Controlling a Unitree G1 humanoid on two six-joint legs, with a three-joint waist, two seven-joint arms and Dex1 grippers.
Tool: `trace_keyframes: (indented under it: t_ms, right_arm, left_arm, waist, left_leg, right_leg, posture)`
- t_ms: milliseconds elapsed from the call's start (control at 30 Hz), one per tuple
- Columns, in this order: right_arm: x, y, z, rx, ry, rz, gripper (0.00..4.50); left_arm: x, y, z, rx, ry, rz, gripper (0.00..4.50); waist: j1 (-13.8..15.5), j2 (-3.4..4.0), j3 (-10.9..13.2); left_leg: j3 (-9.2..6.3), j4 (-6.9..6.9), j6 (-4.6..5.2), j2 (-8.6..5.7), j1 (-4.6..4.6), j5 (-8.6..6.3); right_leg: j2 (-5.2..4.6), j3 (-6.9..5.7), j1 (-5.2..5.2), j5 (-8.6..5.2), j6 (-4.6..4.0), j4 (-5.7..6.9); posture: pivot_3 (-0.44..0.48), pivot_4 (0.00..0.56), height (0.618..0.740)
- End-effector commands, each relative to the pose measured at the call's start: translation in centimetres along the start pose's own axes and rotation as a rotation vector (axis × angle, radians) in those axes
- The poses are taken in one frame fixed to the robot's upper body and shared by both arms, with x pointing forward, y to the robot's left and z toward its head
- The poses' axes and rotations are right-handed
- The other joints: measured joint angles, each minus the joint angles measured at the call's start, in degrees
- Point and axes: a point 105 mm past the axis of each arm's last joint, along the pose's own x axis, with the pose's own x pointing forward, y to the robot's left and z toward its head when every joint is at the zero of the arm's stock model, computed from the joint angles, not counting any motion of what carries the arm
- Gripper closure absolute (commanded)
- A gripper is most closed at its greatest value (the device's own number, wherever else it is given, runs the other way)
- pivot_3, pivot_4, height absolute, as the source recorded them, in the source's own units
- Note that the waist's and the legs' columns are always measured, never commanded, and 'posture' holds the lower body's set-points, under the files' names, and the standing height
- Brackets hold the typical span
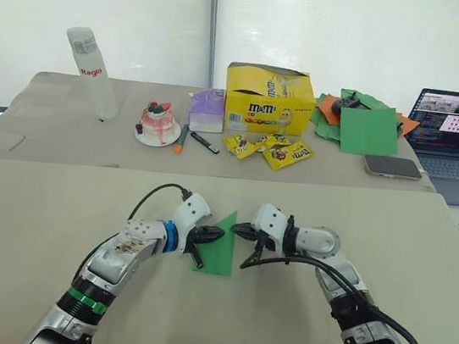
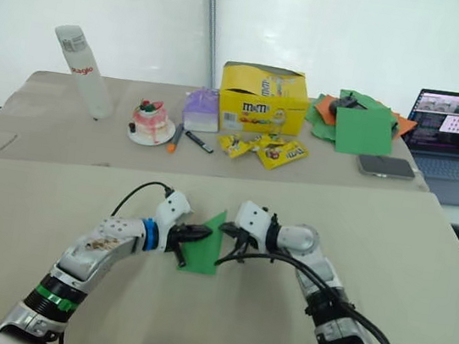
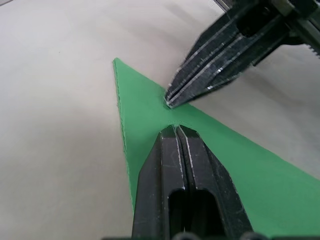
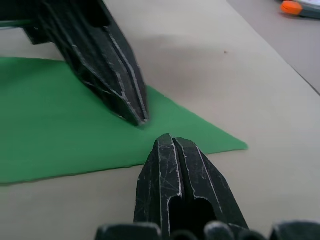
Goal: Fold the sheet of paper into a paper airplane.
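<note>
- The paper (image 1: 219, 247), a flat, pointed bright green wedge, lies on the near table (image 1: 34, 222), its left edge hidden under the left gripper (image 1: 214, 235).
- Both grippers have fingers pressed together, tips on the paper.
- The right gripper (image 1: 240, 228) touches its right edge.

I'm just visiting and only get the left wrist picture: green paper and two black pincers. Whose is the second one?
Observer: It's the robot's own right hand, reaching in from the opposite side of the paper.
Visitor: Is that the only paper around?
Observer: No, a pile of green and orange papers lies on the far table, beside a laptop.
Visitor: Anything else back there?
Observer: A yellow candy box stands left of that pile.
</note>
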Motion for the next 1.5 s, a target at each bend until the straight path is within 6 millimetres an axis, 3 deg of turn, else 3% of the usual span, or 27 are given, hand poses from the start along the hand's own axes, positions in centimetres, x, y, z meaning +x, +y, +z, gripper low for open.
trace_keyframes:
  t_ms: [33, 767, 867, 1133, 1233, 1367, 1500]
  right_arm:
    - [0.5, 2.7, -1.3, 0.057, 0.036, 0.106, 4.5]
    - [-2.5, 10.4, -2.0, 0.255, 0.027, 0.374, 4.5]
    - [-2.8, 9.7, -1.3, 0.281, -0.006, 0.327, 4.5]
    - [-5.2, 4.5, 4.7, 0.344, -0.15, 0.225, 4.5]
    - [-3.9, 3.7, 4.0, 0.29, -0.072, 0.179, 4.5]
    - [-1.4, 3.0, 1.5, 0.257, 0.054, 0.102, 4.5]
    - [0.6, 3.5, -0.4, 0.285, 0.145, 0.084, 4.5]
  left_arm:
    - [0.1, 0.2, 0.0, 0.002, 0.001, 0.012, 4.45]
    - [0.4, 0.0, 0.1, 0.01, 0.013, -0.023, 4.45]
    - [0.5, 0.0, 0.2, 0.009, 0.011, -0.025, 4.45]
    - [0.5, 0.4, 0.8, -0.016, -0.019, -0.024, 4.45]
    - [0.3, 1.0, 1.5, -0.038, -0.047, -0.008, 4.45]
    - [-0.1, 1.7, 2.6, -0.023, -0.099, 0.002, 4.45]
    - [0.3, 1.5, 3.2, -0.035, -0.121, -0.04, 4.45]
  waist:
    - [0.01, 0.0, -0.01]
    - [0.36, -0.02, -0.03]
    - [0.51, -0.05, -0.05]
    - [1.24, -0.11, 0.05]
    - [1.19, -0.12, 0.06]
    - [1.48, -0.17, 0.08]
    - [0.91, -0.2, 0.09]
  left_leg:
    - [0.0, 0.0, 0.0, 0.0, 0.0, 0.0]
    - [-0.01, 0.0, 0.03, 0.0, 0.0, -0.02]
    - [-0.01, 0.0, 0.03, 0.0, 0.0, -0.02]
    - [-0.01, 0.03, 0.04, 0.0, -0.14, -0.02]
    - [-0.01, 0.02, 0.01, 0.05, -0.13, -0.01]
    - [-0.03, 0.01, 0.02, 0.0, -0.2, -0.01]
    - [0.03, 0.06, 0.01, -0.06, -0.19, -0.01]
  right_leg:
    - [0.0, 0.0, 0.0, 0.0, 0.0, 0.0]
    - [-0.01, 0.03, 0.04, 0.0, 0.0, -0.06]
    - [-0.01, 0.02, 0.04, 0.0, 0.0, -0.07]
    - [-0.02, 0.03, -0.02, 0.0, 0.0, -0.14]
    - [0.0, 0.04, -0.07, 0.0, 0.0, -0.12]
    - [-0.03, 0.01, -0.13, 0.0, 0.0, -0.09]
    - [0.0, -0.06, -0.24, 0.01, 0.0, -0.03]
  posture:
    - [0.0, 0.15, 0.74]
    - [0.0, 0.15, 0.74]
    - [0.0, 0.15, 0.74]
    - [0.0, 0.15, 0.74]
    - [0.0, 0.15, 0.74]
    - [0.0, 0.15, 0.74]
    - [0.0, 0.15, 0.74]
